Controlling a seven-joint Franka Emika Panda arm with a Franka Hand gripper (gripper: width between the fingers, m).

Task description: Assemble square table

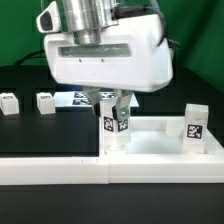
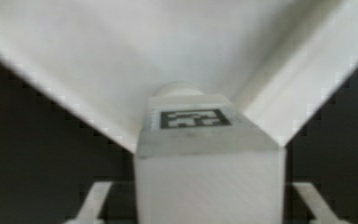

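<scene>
Square table: its white top (image 1: 160, 140) lies flat on the black table (image 1: 50, 135), on the exterior view's right half. In the wrist view the top (image 2: 87, 50) shows as two pale surfaces meeting in a V behind the leg.
Leg under the claw: a white tagged leg (image 1: 116, 124) stands upright at the top's corner toward the exterior view's left. The wrist view shows its tagged end (image 2: 197, 118) facing the camera.
Claw: the gripper (image 1: 114, 112) hangs straight down over this leg, one finger on each side of it. In the wrist view the fingers (image 2: 96, 203) sit beside the leg with a thin dark gap on either side, yet the gripper (image 2: 201, 205) is clenched on the leg rather than released; the picture is blurred.
Second leg: another tagged leg (image 1: 195, 126) stands upright at the top's corner toward the exterior view's right.
Loose legs: two more (image 1: 8, 102) (image 1: 45, 101) rest on the black table at the exterior view's left, well apart from the top.
Border rail: a long white rail (image 1: 60, 172) runs along the front edge, just beside the top.
</scene>
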